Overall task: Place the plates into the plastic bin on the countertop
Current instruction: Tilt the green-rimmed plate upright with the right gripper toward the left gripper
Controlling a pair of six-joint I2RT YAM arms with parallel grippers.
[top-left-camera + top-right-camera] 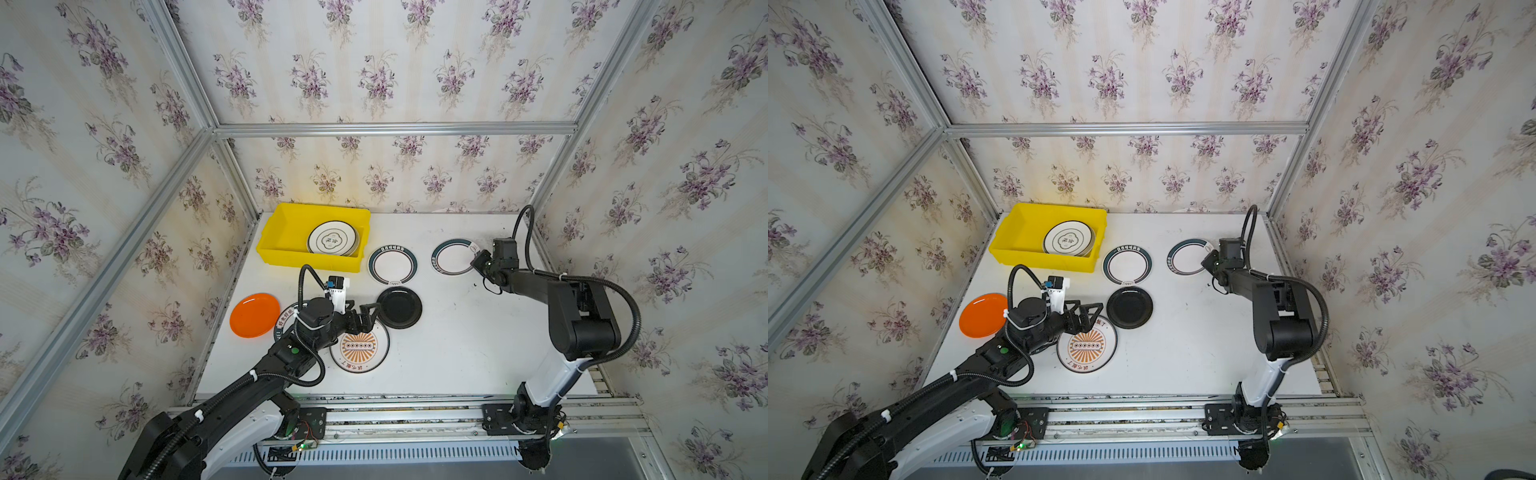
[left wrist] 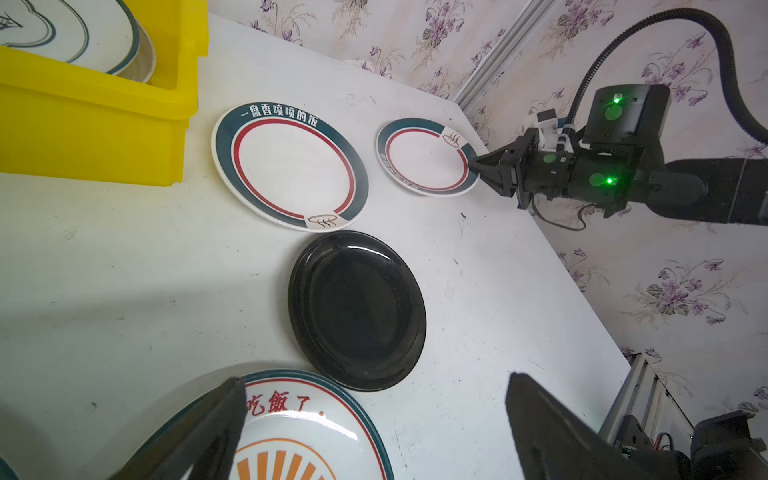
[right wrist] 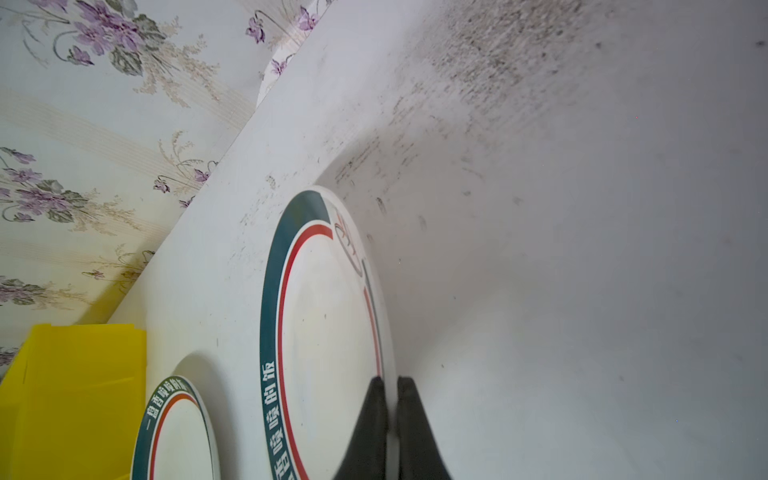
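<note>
I am clenching my right claw point(image 3: 390, 380) on the rim of the right-hand green-rimmed plate point(image 1: 451, 258), near the bench's point(image 1: 457, 340) back right corner. My left claw point(image 1: 365, 318) is hanging released, wide open, above the sunburst plate point(image 1: 359, 353), beside the black plate point(image 1: 401, 308). The yellow bin point(image 1: 282, 232) is sitting back left, holding white plates point(image 1: 332, 239).

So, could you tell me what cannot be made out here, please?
Lettered plate: mostly under the left arm in a top view.
Yellow bin: top plate covers those beneath in both top views.
Sunburst plate: cut by left wrist view's edge.
Green-rimmed plate in right gripper: cut by right wrist view's edge.
</note>
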